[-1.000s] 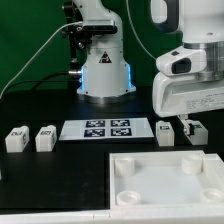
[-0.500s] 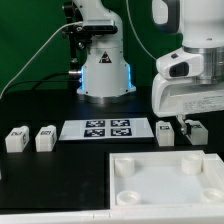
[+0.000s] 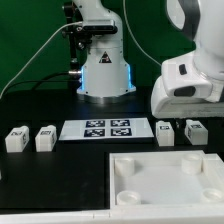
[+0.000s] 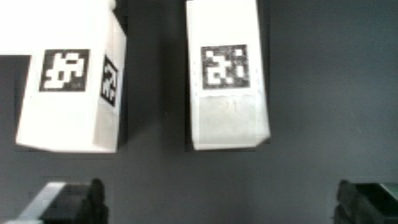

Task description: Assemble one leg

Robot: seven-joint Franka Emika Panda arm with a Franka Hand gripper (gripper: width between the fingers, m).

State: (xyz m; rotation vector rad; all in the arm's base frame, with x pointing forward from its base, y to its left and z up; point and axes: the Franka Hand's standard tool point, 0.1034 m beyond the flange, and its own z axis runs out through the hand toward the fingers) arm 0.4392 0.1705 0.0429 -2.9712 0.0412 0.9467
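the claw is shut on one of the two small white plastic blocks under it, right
Not shut. The wrist view shows the claw open, its fingertips wide apart, and both small white plastic blocks under it lie free, with neither one gripped.

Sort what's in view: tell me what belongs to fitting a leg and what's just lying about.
For the job:
- legs on the exterior view's right
- legs on its left
- white tabletop with corner sockets
- gripper, open above the right pair

Just lying about:
- marker board
- green backdrop
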